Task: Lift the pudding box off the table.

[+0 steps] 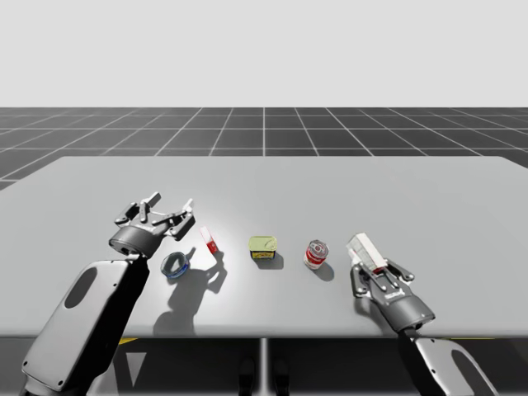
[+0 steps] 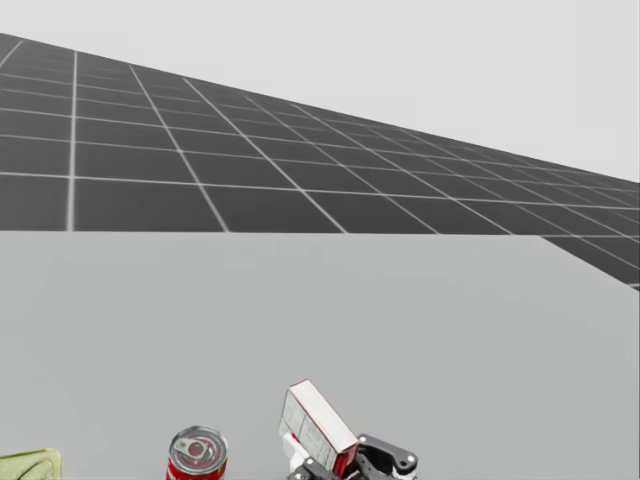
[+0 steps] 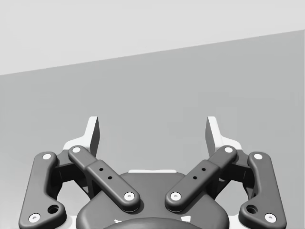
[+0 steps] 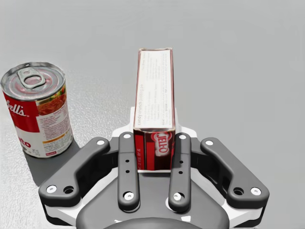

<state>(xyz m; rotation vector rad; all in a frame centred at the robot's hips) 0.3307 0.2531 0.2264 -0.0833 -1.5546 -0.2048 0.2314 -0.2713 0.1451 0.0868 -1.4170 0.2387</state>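
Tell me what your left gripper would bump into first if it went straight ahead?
Nothing that I can see. My left gripper is open and points across the flat grey table; no object lies ahead of its fingers up to the far edge. Depth is unclear, so it might graze the tabletop.

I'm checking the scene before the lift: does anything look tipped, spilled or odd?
Nothing spilled or damaged. The pudding box, narrow side up and skewed to the table's front edge, is clamped in my right pincer. The red can beside it stands upright.
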